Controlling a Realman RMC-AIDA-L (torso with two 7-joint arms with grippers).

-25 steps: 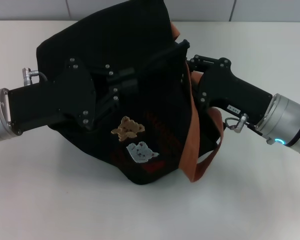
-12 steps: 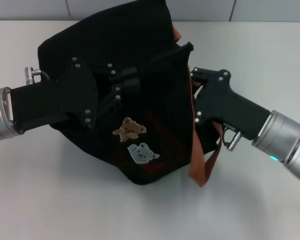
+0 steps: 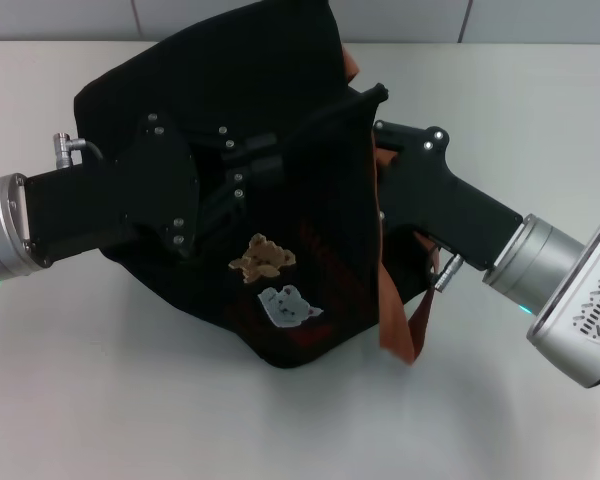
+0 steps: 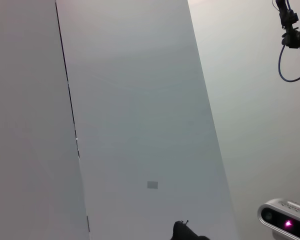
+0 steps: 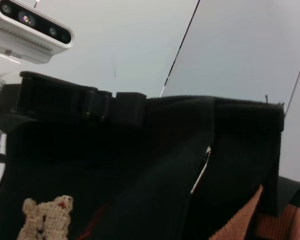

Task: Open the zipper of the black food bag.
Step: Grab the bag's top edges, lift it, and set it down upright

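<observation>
L gripper [image 3: 255,165] sits on the left side of the black food bag [image 3: 280,260] on the white table [image 3: 100,400]. It seems to pinch the cloth, but I can't tell how tight. The bag's top edge, where the zipper [image 5: 202,170] runs, goes from there up and right. R gripper [image 3: 380,150] is by that far end, so nearer it; fingers hidden, can't tell.
</observation>
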